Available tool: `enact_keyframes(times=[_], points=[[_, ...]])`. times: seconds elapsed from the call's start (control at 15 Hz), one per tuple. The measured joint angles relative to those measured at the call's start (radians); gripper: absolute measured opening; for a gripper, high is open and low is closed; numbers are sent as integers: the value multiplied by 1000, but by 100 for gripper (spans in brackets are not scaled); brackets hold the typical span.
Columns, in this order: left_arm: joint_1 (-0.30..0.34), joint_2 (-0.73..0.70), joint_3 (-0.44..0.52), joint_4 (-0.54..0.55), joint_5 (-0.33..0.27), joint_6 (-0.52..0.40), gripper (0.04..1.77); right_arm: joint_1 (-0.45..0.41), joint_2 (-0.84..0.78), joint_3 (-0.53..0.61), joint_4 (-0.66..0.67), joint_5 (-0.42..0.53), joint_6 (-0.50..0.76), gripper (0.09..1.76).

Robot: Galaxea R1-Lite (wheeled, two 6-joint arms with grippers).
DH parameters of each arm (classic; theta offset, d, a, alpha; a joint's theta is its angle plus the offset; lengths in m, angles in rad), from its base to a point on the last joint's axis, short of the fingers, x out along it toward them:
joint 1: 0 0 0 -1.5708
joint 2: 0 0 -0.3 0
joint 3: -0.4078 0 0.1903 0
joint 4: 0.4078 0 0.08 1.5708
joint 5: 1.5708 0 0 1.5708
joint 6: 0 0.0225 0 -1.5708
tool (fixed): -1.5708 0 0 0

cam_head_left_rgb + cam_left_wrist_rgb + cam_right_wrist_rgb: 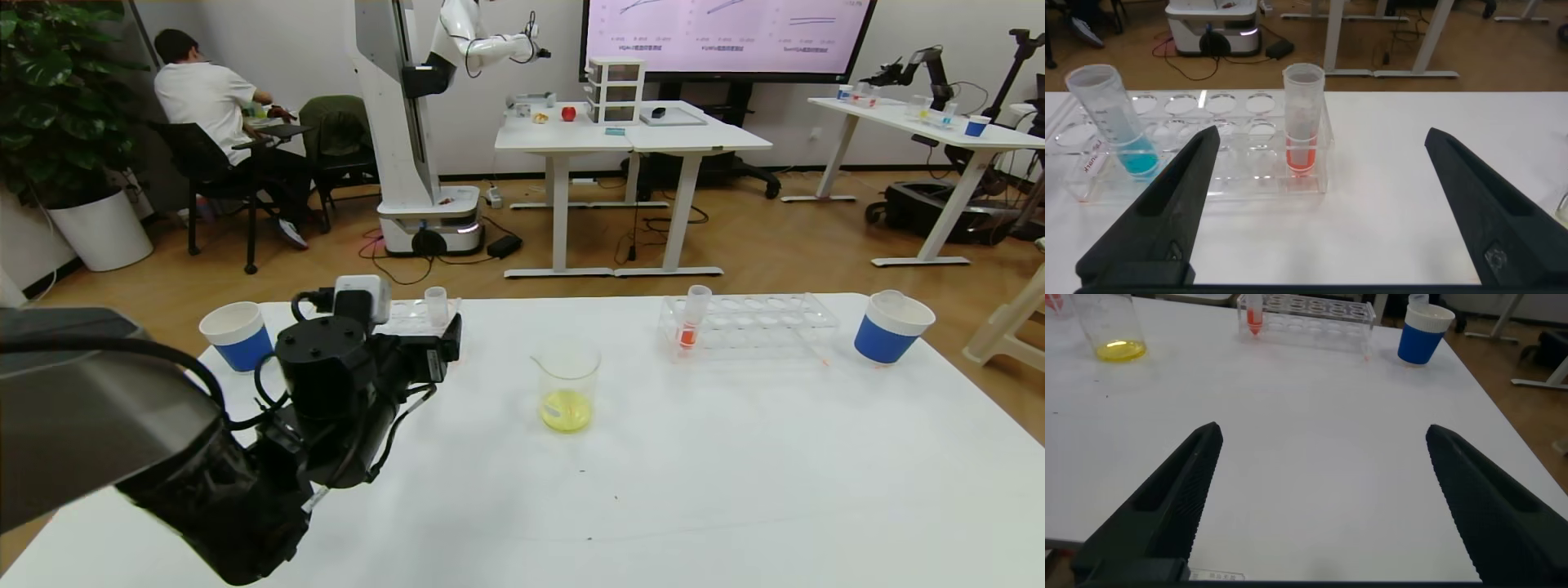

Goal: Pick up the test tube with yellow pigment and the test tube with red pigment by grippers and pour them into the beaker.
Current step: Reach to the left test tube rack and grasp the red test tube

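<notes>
The beaker point(567, 385) stands at the centre of the head view on the white table point(735, 474), a pool of yellow liquid in its bottom. The test tube with red pigment point(692, 320) stands upright in the right rack point(755, 324), upper right of centre. The left gripper point(1319, 212), fingers spread and empty, hovers at left before the left rack point(1200, 151); the right gripper point(1319, 498) is likewise released.

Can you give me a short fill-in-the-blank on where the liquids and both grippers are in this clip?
1. The liquid at the bottom of the beaker is ____.
2. In the right-hand rack, the tube with red pigment stands at the rack's ____ end.
3. The left gripper faces a rack holding a red tube and a ____ tube.
4. Both the left gripper and the right gripper have their jaws ____.

Missing words: yellow; left; blue; open
</notes>
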Motion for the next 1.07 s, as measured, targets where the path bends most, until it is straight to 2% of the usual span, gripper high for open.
enact_keyframes(times=[0.27,0.73,1.07], points=[[-4,90,-56,-6,0,9,175,0,0,0,0,0,0,174],[47,230,-328,52,-10,79,175,0,0,0,0,0,0,174],[75,311,-428,47,-15,78,175,0,0,0,0,0,0,174]])
